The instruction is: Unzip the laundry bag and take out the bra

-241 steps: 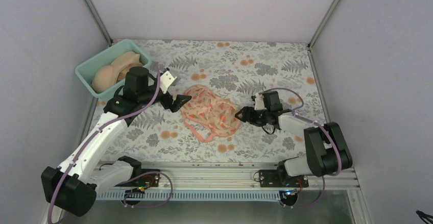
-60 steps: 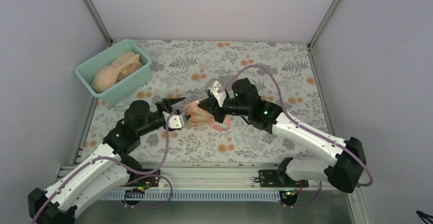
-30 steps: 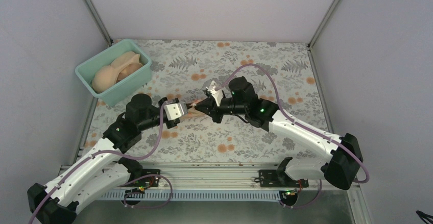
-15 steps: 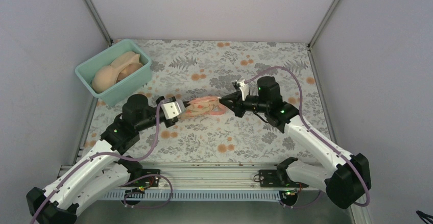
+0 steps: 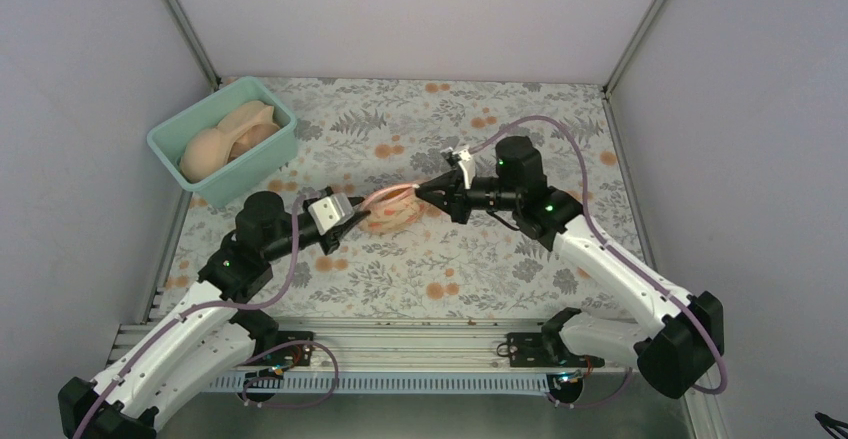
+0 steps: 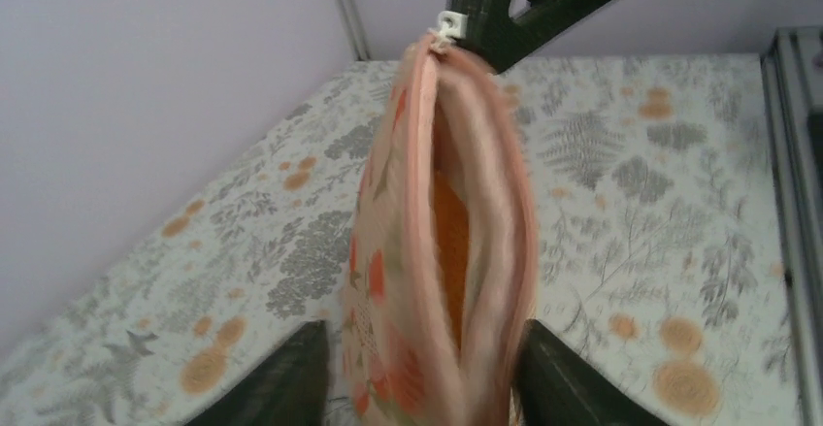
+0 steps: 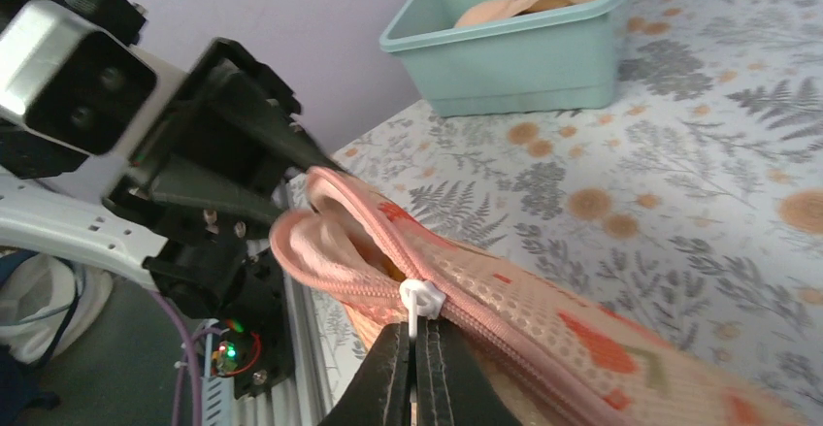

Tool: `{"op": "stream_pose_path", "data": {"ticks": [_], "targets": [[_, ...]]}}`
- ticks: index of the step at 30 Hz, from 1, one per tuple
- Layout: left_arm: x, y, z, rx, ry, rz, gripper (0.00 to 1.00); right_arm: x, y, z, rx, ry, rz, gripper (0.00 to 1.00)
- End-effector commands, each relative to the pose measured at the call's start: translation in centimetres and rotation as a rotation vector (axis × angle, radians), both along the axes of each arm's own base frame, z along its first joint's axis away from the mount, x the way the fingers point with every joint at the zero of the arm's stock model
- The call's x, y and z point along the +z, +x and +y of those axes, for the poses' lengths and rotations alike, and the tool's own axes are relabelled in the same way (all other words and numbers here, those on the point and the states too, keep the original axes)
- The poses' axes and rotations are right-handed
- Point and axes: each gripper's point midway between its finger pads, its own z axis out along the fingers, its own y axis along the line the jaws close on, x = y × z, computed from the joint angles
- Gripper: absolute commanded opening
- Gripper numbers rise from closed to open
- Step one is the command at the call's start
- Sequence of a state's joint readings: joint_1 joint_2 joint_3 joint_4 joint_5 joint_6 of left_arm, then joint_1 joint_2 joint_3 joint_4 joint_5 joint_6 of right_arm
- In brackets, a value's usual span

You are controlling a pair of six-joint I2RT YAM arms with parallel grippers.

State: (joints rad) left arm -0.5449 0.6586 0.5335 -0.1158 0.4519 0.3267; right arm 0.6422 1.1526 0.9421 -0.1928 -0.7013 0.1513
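The laundry bag (image 5: 393, 209), pale pink mesh with orange print, hangs above the table between both grippers. Its zip is parted along the top, and the orange bra (image 6: 448, 242) shows inside the gap. My right gripper (image 7: 419, 348) is shut on the white zip pull (image 7: 419, 300) at the bag's right end (image 5: 432, 191). My left gripper (image 6: 422, 377) is open, with the bag's other end (image 6: 437, 251) between its spread fingers (image 6: 291, 377). In the top view the left gripper (image 5: 352, 217) sits at the bag's left end.
A teal tub (image 5: 170, 144) holding pale peach bras (image 5: 225, 134) stands at the back left and also shows in the right wrist view (image 7: 505, 52). The floral tablecloth (image 5: 520, 129) covers the table. Metal rails (image 5: 420, 344) run along the near edge.
My left gripper's jaws have opened around the bag's end and drawn back slightly toward the near edge. The right gripper, now shut on the zip pull, has shifted a little left. The bag hangs looser.
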Motion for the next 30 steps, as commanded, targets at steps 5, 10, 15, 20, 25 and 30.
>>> {"op": "stream_pose_path", "data": {"ticks": [5,10,15,20,25,30], "targets": [[2.3,-1.3,-1.1,-0.103,0.003,0.013,0.76,1.5,-1.2,4.0,0.075,0.018,-0.02,0.04],[1.6,-0.3,-1.1,-0.056,0.015,0.064,0.67,1.4,-1.8,5.3,0.124,0.01,-0.032,0.04],[1.7,0.4,-0.7,-0.027,0.062,-0.01,0.3,1.0,-2.0,5.4,0.14,-0.005,-0.036,0.04],[1.6,0.2,-0.6,-0.036,0.08,-0.042,0.02,1.0,-2.2,5.1,0.141,-0.005,-0.049,0.04],[1.0,-0.1,-0.4,-0.044,0.091,-0.055,0.02,-0.7,-0.4,3.4,0.052,-0.052,-0.024,0.04],[0.9,-0.2,-0.2,-0.036,0.087,-0.063,0.02,-2.5,1.1,0.7,-0.022,-0.089,0.01,0.04]]}}
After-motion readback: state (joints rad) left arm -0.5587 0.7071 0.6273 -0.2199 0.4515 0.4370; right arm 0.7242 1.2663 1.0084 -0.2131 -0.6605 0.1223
